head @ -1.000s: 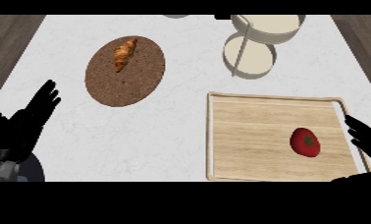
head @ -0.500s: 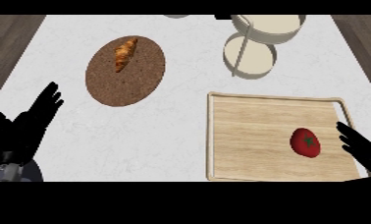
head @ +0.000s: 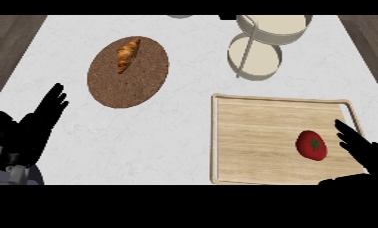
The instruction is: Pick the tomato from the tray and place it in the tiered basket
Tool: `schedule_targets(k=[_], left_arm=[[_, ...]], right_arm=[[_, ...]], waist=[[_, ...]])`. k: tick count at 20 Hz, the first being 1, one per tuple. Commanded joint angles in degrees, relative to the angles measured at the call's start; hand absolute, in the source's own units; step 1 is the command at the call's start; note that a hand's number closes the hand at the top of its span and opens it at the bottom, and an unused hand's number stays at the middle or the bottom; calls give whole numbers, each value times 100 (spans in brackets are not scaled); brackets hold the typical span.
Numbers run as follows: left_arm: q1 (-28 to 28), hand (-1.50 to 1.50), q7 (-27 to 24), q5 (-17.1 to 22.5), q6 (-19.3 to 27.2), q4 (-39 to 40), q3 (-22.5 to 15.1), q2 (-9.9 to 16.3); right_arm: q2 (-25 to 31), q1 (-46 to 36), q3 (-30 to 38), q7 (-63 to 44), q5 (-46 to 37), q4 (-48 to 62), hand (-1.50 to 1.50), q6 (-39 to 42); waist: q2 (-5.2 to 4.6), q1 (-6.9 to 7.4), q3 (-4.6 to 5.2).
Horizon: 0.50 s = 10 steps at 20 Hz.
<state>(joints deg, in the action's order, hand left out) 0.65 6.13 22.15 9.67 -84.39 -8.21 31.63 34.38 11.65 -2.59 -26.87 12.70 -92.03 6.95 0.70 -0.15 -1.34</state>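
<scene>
A red tomato [head: 311,144] with a green stem lies on the right part of the wooden tray [head: 251,137]. My right hand [head: 356,146] is open just right of the tomato, fingers straight and pointing up-left, a small gap from it. The tiered basket [head: 266,39] stands behind the tray, cream-coloured, with a lower bowl [head: 255,62] and an upper bowl [head: 280,24] on a post. My left hand [head: 37,124] rests open at the lower left edge, fingers up.
A brown round plate [head: 128,79] holding a croissant [head: 128,55] sits at the left centre. The white counter [head: 184,122] runs between plate and tray. Dark wooden strips show at both far corners.
My right hand has come in from the right edge and moved left toward the tomato. The left hand has barely shifted.
</scene>
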Motion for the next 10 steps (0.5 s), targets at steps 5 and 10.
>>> schedule_targets(k=[5, 10], left_arm=[[234, 0, 52, -270, -20, 479, 65, -4], [442, 0, 16, -227, -141, 318, 129, -30]], right_arm=[[-322, -377, -60, 239, -288, 749, -150, 54], [-729, -757, -358, -337, -541, 455, -150, -295]], waist=[[-83, 63, 130], [-77, 94, 136]])
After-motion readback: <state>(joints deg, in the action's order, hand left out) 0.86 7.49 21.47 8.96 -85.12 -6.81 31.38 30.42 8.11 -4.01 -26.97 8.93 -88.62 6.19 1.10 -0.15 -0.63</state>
